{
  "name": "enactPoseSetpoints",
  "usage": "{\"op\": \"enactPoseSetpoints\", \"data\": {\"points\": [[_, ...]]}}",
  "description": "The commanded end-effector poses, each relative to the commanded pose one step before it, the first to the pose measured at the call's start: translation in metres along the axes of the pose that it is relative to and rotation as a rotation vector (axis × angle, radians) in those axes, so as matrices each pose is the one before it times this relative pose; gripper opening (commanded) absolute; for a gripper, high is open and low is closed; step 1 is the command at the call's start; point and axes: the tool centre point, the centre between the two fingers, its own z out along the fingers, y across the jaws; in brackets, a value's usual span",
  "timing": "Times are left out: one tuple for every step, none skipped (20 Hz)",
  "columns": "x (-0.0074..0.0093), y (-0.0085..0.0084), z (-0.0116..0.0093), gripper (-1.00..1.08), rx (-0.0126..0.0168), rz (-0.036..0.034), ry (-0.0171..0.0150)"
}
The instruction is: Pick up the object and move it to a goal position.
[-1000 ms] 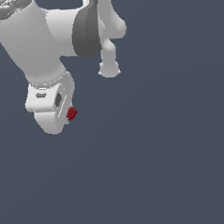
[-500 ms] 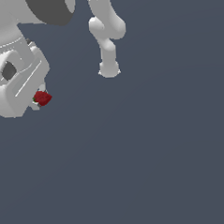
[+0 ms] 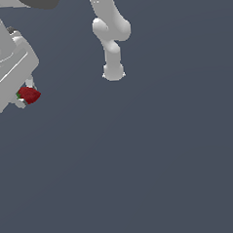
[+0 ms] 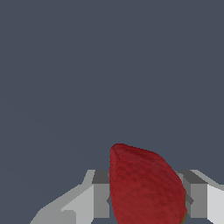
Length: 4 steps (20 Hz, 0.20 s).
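Dark red against pale grey: the strawberry [image 3: 29, 95] sits pinched in the end effector [image 3: 25, 97] at the far edge of the exterior view's left, a little above mid-height. The white fingers [image 4: 97, 197] are drawn in until they press the fruit from both sides, with no gap visible between pad and skin in the wrist view. Only the berry is in their hold.

In the exterior view the strawberry's long axis runs roughly sideways, green cap towards the hand and the narrower red end towards the exterior view's right. In the wrist view the pointed end juts out beyond the fingers.

The bench [image 3: 155, 165] is a flat, uniform slate-grey surface filling both views. The arm's base column [image 3: 112, 60] stands on it near the top centre of the exterior view, well apart from the held fruit.
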Motion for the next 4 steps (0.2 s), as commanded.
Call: {"op": "enactPoseSetpoints", "data": {"points": [[-0.00189, 0.00061, -0.00287, -1.00, 0.00002, -0.00056, 0.00006], [-0.00035, 0.00015, -0.00042, -1.00, 0.00000, 0.00000, 0.00000], [-0.00019, 0.00010, -0.00023, -1.00, 0.00000, 0.00000, 0.00000], [-0.00006, 0.00003, -0.00007, -1.00, 0.00000, 0.00000, 0.00000]]}}
